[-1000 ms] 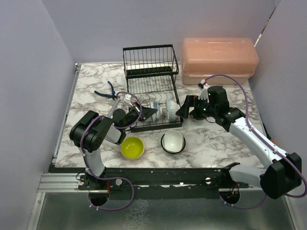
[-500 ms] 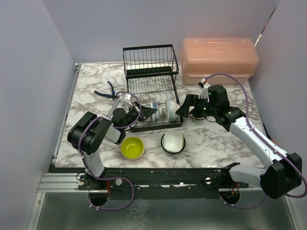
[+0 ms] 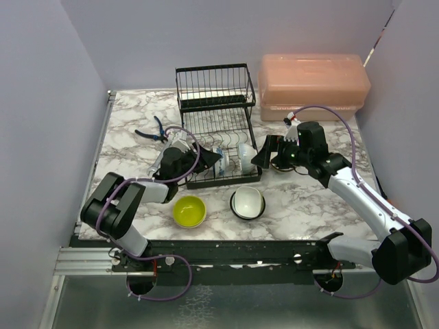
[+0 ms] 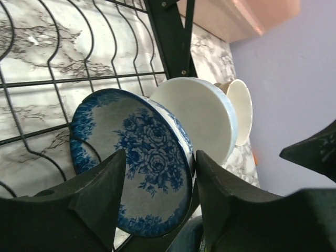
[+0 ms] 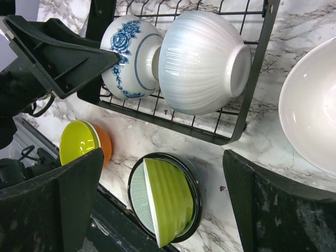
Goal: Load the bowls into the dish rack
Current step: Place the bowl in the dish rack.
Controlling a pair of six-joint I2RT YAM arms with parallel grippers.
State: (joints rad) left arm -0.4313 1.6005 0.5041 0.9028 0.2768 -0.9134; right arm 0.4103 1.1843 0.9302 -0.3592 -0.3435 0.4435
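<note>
Near edge: yellow-green bowl (image 3: 189, 210) and dark-rimmed bowl (image 3: 247, 203) sit loose in front of the rack, not yet loaded.
Left gripper (image 4: 160, 157): fingers apart, straddling the rim of the blue-patterned bowl (image 4: 131, 173); no clamp evident.
Right gripper (image 5: 163, 155): spread wide, empty, just right of the rack.
Dish rack (image 3: 216, 104): blue-patterned bowl and white bowl (image 5: 202, 63) stand on edge in the lower-tier slots.
Handling: judged glazed ceramic, so stiff, slippery and chippable; pinch across the rim wall.
Writing: none legible.

Both end effectors (image 4: 160, 155) (image 5: 164, 153) agape
</note>
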